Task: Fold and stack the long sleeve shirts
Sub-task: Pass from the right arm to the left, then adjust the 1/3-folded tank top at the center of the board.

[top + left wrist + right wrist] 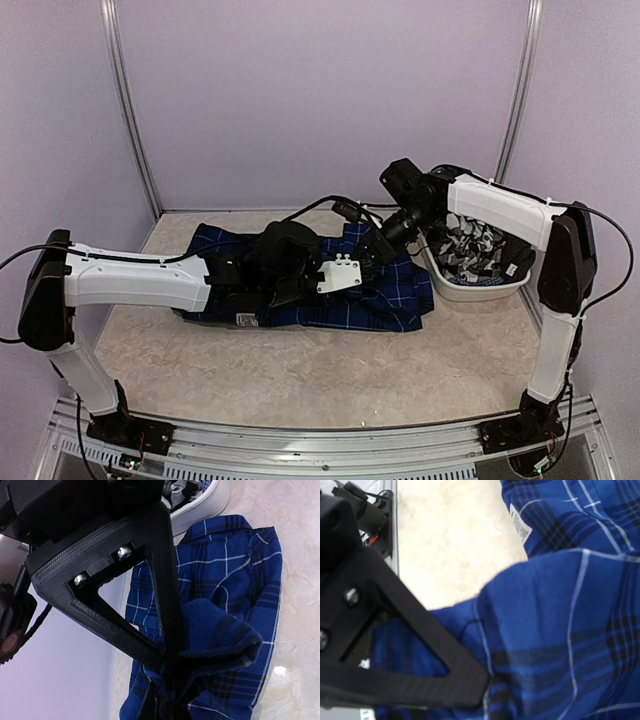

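The royal blue plaid shirt (390, 295) lies crumpled across the middle of the table. My left gripper (305, 285) is over it, shut on a bunched fold of the blue shirt (220, 635). My right gripper (372, 252) is at the shirt's far right part, shut on a lifted fold of the blue shirt (560, 630). The black-and-white checked shirt (470, 248) lies heaped in a white basket (480, 290) at the right; it also shows in the left wrist view (177, 490).
The white basket (205, 505) stands against the right wall, next to the blue shirt's collar. A white label (520, 529) shows on the blue shirt. Bare marbled table (300, 375) lies in front of the shirt, with the metal rail (320, 440) at the near edge.
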